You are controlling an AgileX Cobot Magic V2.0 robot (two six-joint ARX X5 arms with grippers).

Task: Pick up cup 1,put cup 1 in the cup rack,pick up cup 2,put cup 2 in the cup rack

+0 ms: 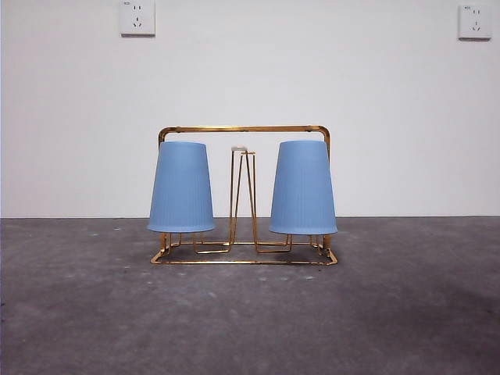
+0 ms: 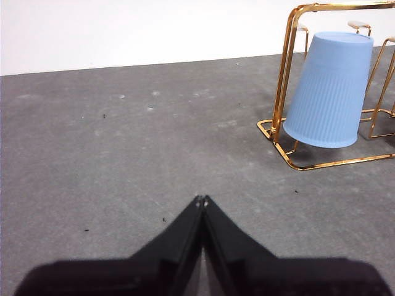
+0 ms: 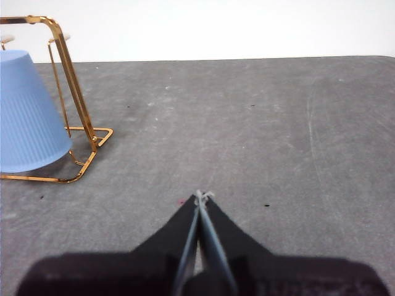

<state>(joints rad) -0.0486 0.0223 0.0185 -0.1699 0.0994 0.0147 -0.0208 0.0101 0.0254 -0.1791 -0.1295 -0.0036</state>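
Observation:
The gold wire cup rack (image 1: 244, 130) stands mid-table with two blue ribbed cups hung upside down on its prongs. One cup (image 1: 181, 187) sits on the left side, the other cup (image 1: 303, 188) on the right. A white-tipped prong (image 1: 239, 149) rises bare between them. In the left wrist view the left gripper (image 2: 201, 199) is shut and holds nothing, well away from the rack (image 2: 281, 92) and its blue cup (image 2: 330, 89). The right gripper (image 3: 200, 195) is shut and holds nothing too, apart from the rack (image 3: 69, 80) and cup (image 3: 28, 117) beside it.
The grey tabletop (image 1: 250, 320) runs up to a white wall with two sockets (image 1: 137, 17) high up. Neither arm shows in the front view.

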